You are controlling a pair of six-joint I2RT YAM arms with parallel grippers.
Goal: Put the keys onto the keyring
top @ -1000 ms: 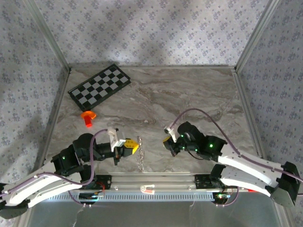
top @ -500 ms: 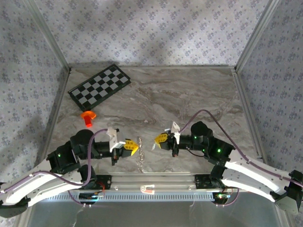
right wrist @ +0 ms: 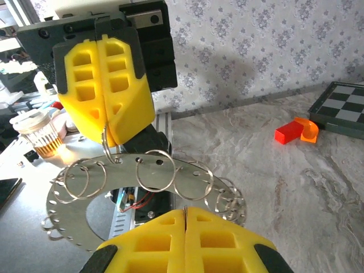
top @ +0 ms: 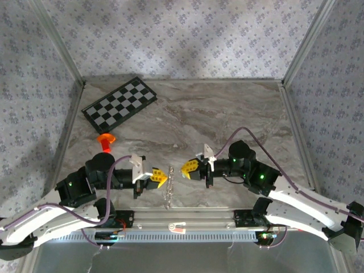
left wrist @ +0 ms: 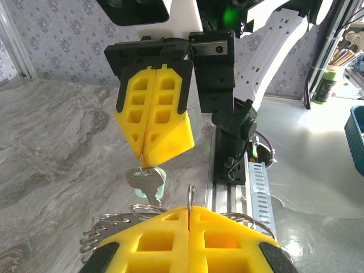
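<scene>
Hanging at 6 o'clock from the shut right gripper (left wrist: 149,158), the key (left wrist: 149,183) is seen from the left wrist as a small silvery piece with pale mint plastic at its head. It is held just beside the keyring (right wrist: 126,170); whether the two touch cannot be told.

The keyring's form is given best from the right wrist. It is a flat silvery ring plate pierced with small holes round its edge, with several thin wire loops threaded through them. One loop at 10 o'clock on the plate is clamped by the closed left gripper (right wrist: 108,135).

From above, the plate is reduced to a thin bright line, held on edge at 6 o'clock above the table (top: 227,114). The left gripper is placed at its 9 o'clock and the right gripper at its 2 o'clock, with the yellow tips near each other.

An orange piece (top: 105,142) and a checkerboard (top: 119,105) are seen at 10 o'clock on the table, well apart from both grippers.
</scene>
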